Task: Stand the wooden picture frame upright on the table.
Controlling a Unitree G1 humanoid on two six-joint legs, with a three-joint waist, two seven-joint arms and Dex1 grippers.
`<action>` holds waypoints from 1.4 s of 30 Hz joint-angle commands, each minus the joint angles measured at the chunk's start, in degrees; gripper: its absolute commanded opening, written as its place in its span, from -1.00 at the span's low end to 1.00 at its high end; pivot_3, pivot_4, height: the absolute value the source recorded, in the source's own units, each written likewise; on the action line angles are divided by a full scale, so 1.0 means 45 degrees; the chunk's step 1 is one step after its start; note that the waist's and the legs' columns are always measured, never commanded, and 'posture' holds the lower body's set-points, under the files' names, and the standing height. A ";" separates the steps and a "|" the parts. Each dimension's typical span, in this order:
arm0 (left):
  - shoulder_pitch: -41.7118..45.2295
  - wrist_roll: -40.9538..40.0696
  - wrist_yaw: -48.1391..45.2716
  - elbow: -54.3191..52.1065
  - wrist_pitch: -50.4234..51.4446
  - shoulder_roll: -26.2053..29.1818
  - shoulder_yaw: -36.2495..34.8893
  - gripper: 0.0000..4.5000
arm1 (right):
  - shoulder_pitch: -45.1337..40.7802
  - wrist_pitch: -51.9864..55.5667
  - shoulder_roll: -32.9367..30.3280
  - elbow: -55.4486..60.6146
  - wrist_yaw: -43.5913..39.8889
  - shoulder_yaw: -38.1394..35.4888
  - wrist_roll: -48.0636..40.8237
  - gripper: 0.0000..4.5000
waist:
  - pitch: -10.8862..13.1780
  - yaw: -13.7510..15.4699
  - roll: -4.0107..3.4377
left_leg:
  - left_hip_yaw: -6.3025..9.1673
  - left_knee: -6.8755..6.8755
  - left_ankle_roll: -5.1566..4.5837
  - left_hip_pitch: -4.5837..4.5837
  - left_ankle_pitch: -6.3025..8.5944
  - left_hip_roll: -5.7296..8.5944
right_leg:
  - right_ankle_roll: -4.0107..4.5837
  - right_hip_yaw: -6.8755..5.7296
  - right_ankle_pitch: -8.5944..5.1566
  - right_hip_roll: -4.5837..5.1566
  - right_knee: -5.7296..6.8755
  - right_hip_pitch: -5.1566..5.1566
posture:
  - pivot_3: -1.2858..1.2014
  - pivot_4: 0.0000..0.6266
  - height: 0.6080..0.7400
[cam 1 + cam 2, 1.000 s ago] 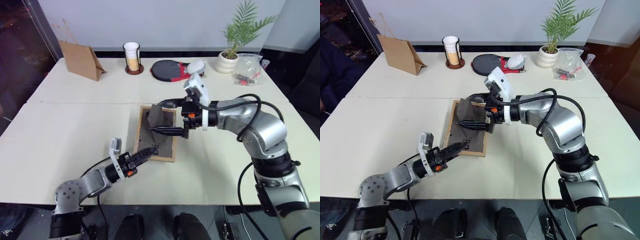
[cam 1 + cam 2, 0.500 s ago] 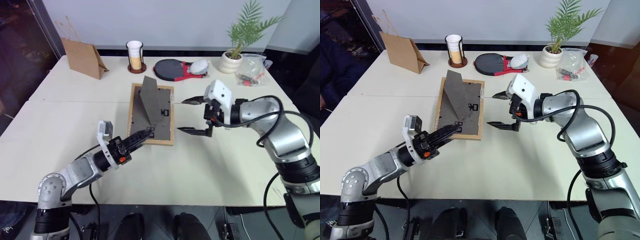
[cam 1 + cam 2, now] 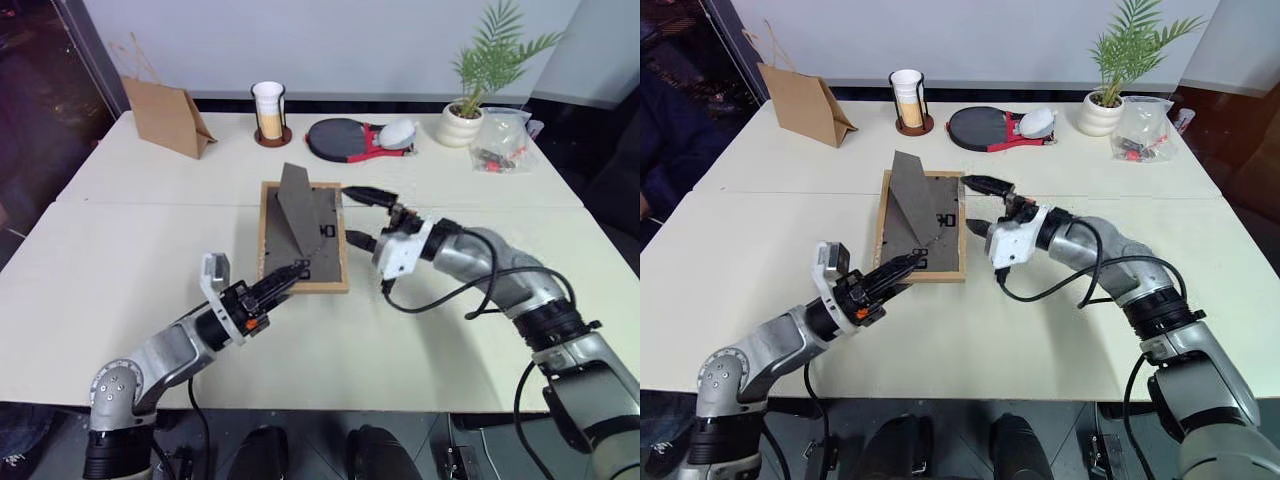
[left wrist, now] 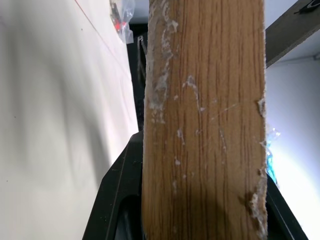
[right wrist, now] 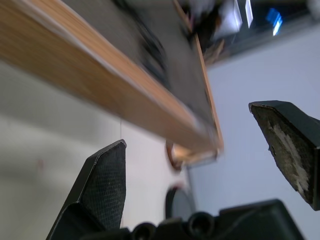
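Observation:
The wooden picture frame (image 3: 318, 262) is held back side up above the middle of the table (image 3: 120, 260). Its dark fold-out stand (image 3: 296, 208) sticks up from the back panel. My left gripper (image 3: 291, 272) is shut on the frame's near edge. In the left wrist view the light wood border (image 4: 205, 125) sits between the black fingers. My right gripper (image 3: 358, 216) is open at the frame's right side, one finger (image 3: 362, 193) near the far corner and the other at mid-edge. The right wrist view shows the frame's wooden edge (image 5: 100, 80) just ahead of the spread fingertips.
Along the table's far side stand a brown paper bag (image 3: 165, 118), a cup in a dark holder (image 3: 268, 113), a table tennis paddle (image 3: 340, 138), a potted plant (image 3: 468, 100) and a clear plastic bag (image 3: 505, 140). A seam (image 3: 150, 204) crosses the table.
The right gripper left the stand, swung out to the right, then rolled and came back to the frame's right side, open. The stand now stays raised. The left gripper keeps its hold.

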State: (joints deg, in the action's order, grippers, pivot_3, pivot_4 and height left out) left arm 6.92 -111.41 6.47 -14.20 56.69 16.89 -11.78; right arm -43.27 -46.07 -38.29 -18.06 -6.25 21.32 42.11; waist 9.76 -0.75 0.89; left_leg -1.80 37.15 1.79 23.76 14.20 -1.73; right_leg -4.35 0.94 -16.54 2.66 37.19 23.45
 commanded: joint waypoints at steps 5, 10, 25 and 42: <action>-0.0485 -0.0353 0.0310 -0.1132 -0.0163 -0.0479 0.0070 -0.51 | -0.1601 -0.1308 0.0598 -0.1479 0.3250 0.0824 0.2681 0.97 | 0.0002 -0.0009 0.0004 | -0.0010 -0.0004 0.0001 -0.0059 0.0000 -0.0002 | 0.0000 0.0016 0.0000 -0.0003 0.0005 -0.0048 | 0.03 -0.52 1.00; -0.0774 -0.0353 0.0469 -0.1516 -0.0355 -0.0564 0.0155 -0.51 | -0.2404 -0.1593 0.0892 -0.2791 0.4195 0.1402 0.3321 0.87 | 0.0002 -0.0008 0.0004 | -0.0010 -0.0002 -0.0001 -0.0060 0.0000 -0.0002 | 0.0001 0.0018 0.0000 -0.0003 0.0006 -0.0052 | 0.03 -0.52 1.00; -0.1226 -0.0353 -0.0008 -0.2051 -0.0421 0.0812 0.0299 -0.04 | -0.3061 -0.2400 0.0749 -0.4394 0.4260 0.1696 0.2294 -0.53 | 0.0000 -0.0021 0.0008 | -0.0006 -0.0002 -0.0028 -0.0069 0.0016 -0.0007 | 0.0000 0.0020 0.0001 -0.0009 0.0018 -0.0057 | 0.03 -0.52 1.00; 0.0515 0.9372 -1.2456 0.0177 -0.0882 0.9593 -0.0214 0.97 | -0.0649 1.3690 0.0414 0.1829 -1.3840 0.0043 -1.7737 -0.53 | 0.0035 0.0002 -0.0036 | 0.0015 -0.0021 -0.0081 -0.0082 0.0047 -0.0025 | 0.0008 -0.0036 -0.0003 0.0048 0.0021 -0.0078 | 0.03 -0.52 1.00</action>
State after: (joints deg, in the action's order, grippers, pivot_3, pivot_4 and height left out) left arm 7.44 -72.80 -45.89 -14.73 54.86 60.02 -13.73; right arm -43.64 4.34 -35.44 -14.63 -62.34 25.40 -28.78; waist 9.92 -0.74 0.73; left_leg -1.73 37.03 1.42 23.39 14.42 -1.85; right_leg -4.26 0.76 -16.59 2.89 37.28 23.11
